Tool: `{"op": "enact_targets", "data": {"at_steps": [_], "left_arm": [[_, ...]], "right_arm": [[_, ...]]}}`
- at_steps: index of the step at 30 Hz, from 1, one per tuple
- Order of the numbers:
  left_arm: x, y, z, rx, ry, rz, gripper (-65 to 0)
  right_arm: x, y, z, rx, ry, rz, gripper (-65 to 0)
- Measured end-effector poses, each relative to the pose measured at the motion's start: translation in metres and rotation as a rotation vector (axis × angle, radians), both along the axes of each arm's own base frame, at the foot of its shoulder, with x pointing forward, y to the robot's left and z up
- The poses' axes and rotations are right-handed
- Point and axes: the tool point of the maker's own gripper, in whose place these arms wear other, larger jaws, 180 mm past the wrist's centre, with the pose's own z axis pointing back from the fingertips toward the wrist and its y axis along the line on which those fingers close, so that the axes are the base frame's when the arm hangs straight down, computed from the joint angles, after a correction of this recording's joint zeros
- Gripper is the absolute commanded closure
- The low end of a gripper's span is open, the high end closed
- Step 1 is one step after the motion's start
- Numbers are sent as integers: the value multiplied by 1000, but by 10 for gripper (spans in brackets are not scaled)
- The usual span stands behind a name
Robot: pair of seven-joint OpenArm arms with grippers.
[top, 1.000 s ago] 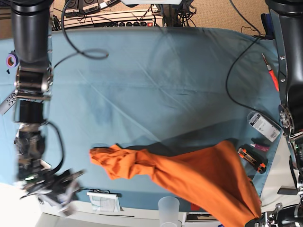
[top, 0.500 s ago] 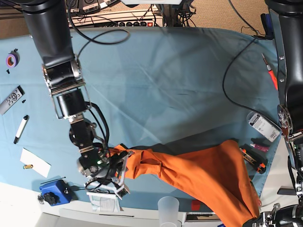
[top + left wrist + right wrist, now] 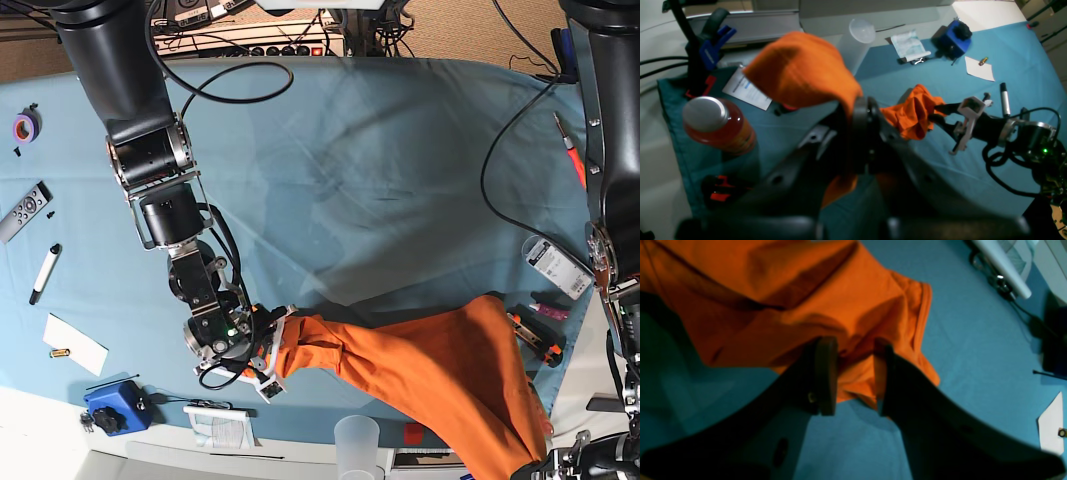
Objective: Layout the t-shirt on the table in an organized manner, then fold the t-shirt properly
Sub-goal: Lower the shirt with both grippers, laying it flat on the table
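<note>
The orange t-shirt point(image 3: 430, 375) lies stretched along the near edge of the blue-covered table point(image 3: 380, 180). Its right end rises toward the bottom right corner. There my left gripper point(image 3: 860, 103) is shut on the cloth, which drapes over its fingers point(image 3: 800, 70). The shirt's bunched left end point(image 3: 806, 290) sits below the fingers of my right gripper point(image 3: 275, 350). In the right wrist view that gripper point(image 3: 855, 346) stands open above a fold. From the left wrist view the right gripper point(image 3: 935, 113) is close to the far bunch.
An orange bottle point(image 3: 718, 125) and a clear cup point(image 3: 357, 440) stand by the near edge. A blue box point(image 3: 112, 408), paper slip point(image 3: 75, 343), marker point(image 3: 45, 272) and remote point(image 3: 25, 210) lie at left. A black cable point(image 3: 500, 150), red screwdriver point(image 3: 572, 152) and small tools point(image 3: 530, 335) are at right.
My right arm has swung in from the table's left edge to the shirt's left end, and its fingers are now above the bunched cloth. The left gripper keeps its hold.
</note>
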Motion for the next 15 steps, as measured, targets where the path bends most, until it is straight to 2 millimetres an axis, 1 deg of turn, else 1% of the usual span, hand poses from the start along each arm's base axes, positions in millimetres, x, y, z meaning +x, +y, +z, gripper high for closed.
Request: {"op": "enact_targets", "data": {"at_steps": [4, 10, 14, 15], "left_arm": [[0, 0, 0, 0, 0, 0, 0], [0, -2, 0, -1, 0, -4, 0], [0, -2, 0, -1, 0, -3, 0], [0, -2, 0, -1, 0, -3, 0]], "right_arm": [[5, 15, 7, 41, -46, 29, -185], [6, 21, 8, 52, -54, 37, -185], [6, 37, 10, 74, -57, 47, -185], [7, 40, 11, 85, -64, 25, -185]]}}
